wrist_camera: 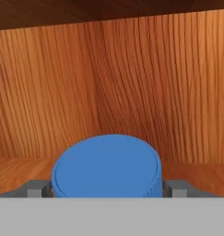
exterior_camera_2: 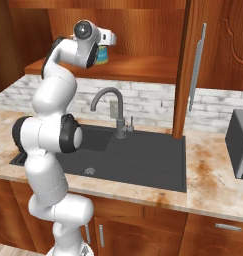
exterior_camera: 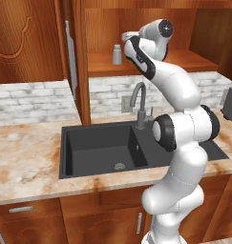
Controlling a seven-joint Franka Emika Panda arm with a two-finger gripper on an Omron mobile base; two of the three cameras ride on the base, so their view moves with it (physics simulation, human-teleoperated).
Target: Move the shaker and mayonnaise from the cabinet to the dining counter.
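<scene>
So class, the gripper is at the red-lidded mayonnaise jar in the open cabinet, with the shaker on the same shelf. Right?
Not quite: the mayonnaise jar has a blue lid, as the hand view shows. The rest holds: the gripper straddles it in the cabinet, and the shaker stands on that shelf.

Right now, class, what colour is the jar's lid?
Blue; the lid shows best in the hand view.

— What sort of place was it?
— A kitchen — a black sink (exterior_camera: 100,152) with a grey faucet (exterior_camera: 139,106) sat in a marble-look counter (exterior_camera: 26,162), under a brick backsplash (exterior_camera: 34,101) and a wooden cabinet (exterior_camera: 29,38).
</scene>
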